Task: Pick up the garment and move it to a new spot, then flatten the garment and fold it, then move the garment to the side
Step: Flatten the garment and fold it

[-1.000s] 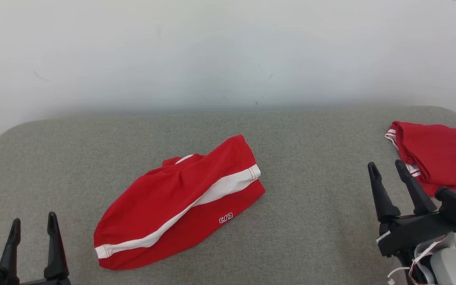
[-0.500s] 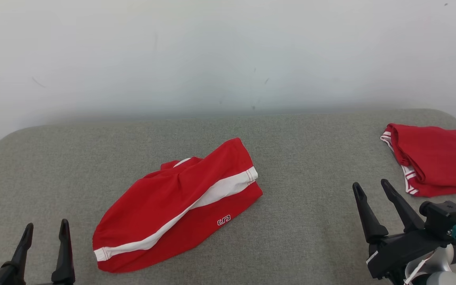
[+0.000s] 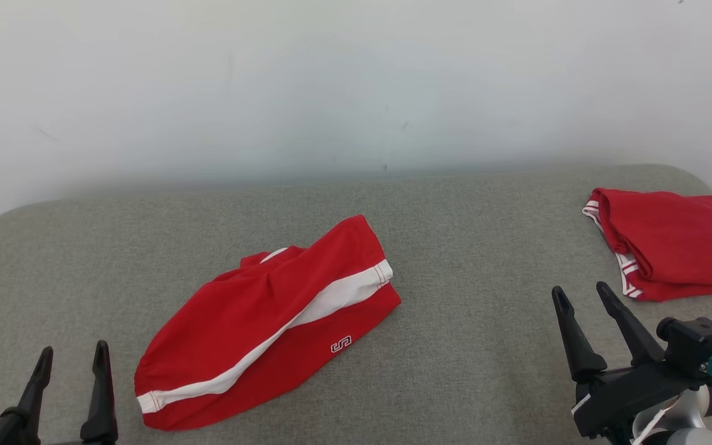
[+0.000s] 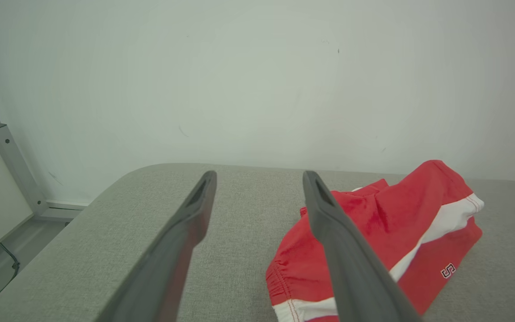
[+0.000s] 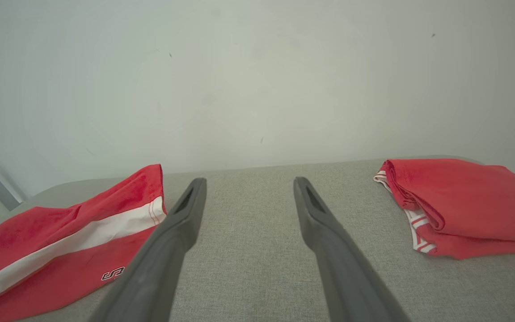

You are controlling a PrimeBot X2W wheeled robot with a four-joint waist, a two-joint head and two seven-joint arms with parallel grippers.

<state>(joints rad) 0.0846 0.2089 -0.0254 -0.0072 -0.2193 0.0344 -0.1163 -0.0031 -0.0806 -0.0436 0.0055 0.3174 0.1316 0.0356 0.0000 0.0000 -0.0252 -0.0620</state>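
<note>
A crumpled red garment (image 3: pixel 251 321) with a white stripe and a small logo lies on the grey padded surface (image 3: pixel 479 247), left of centre. It also appears in the left wrist view as the garment (image 4: pixel 396 214) and in the right wrist view as the garment (image 5: pixel 61 232). My left gripper (image 3: pixel 73 348) stands open at the lower left, just left of the garment's near end and apart from it. From its own wrist camera the left gripper (image 4: pixel 259 174) holds nothing. My right gripper (image 3: pixel 580 288) is open over bare fabric at the lower right, and the right gripper (image 5: pixel 249 180) is empty.
A second red garment (image 3: pixel 665 241), folded with striped trim, lies at the far right edge; the right wrist view has this folded garment (image 5: pixel 463 201) right of my fingers. A white wall (image 3: pixel 356 80) backs the surface. The surface's corners are rounded.
The head camera has shifted slightly, sliding the scene left. My right gripper has drawn back toward me, off the folded garment's near corner. The left gripper sits a little lower in view.
</note>
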